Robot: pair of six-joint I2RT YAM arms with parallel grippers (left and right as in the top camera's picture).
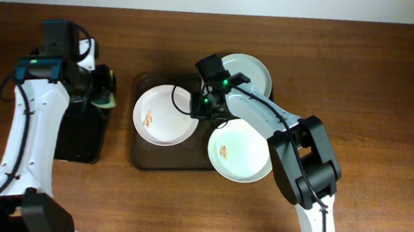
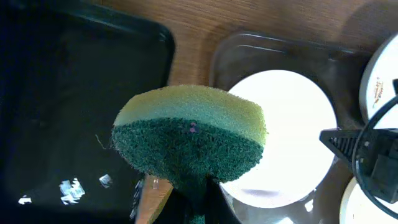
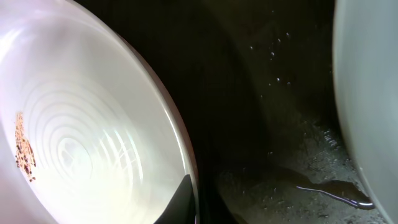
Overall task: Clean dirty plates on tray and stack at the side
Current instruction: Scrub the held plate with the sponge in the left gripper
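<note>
The brown tray holds three plates. The left plate has orange-brown smears. A second smeared plate overhangs the tray's front right. A third plate lies at the back right. My right gripper is shut on the left plate's right rim; in the right wrist view one finger lies inside that plate. My left gripper is shut on a yellow and green sponge, held above the gap between the black tray and the brown tray. The left plate lies just right of the sponge.
A smaller black tray lies left of the brown tray, under my left arm; it also shows in the left wrist view. The brown tray's wet floor and another plate's edge show in the right wrist view. The table is wood.
</note>
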